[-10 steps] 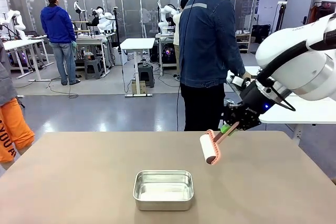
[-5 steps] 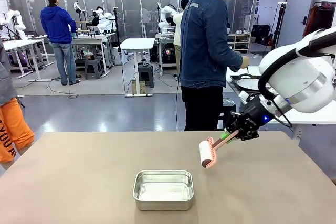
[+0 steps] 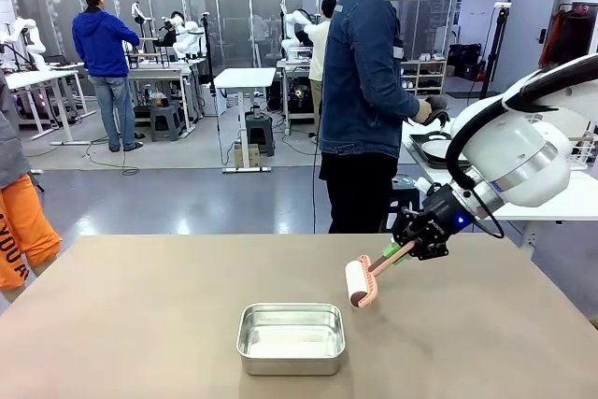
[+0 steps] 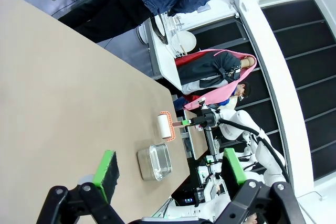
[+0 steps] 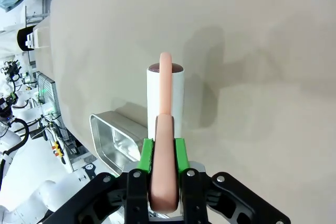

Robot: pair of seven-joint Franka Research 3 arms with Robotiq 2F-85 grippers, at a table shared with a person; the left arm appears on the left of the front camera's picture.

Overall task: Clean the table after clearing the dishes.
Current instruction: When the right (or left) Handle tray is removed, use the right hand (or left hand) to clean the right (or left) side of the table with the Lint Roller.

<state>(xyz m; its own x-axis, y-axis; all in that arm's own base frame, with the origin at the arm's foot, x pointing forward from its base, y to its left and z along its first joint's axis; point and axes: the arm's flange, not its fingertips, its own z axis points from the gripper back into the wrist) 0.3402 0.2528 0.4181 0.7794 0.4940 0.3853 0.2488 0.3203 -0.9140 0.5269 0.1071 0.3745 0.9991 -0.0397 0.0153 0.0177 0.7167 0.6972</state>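
- Table top carries a steel pan.
- Right gripper clamps a pink lint roller by its handle, near the pan.
- Left gripper jaws stand apart.

From my right wrist view, the pan is half hidden behind the right gripper and roller. I can't tell whether the roller touches the table. Front view crops the table's near edge.
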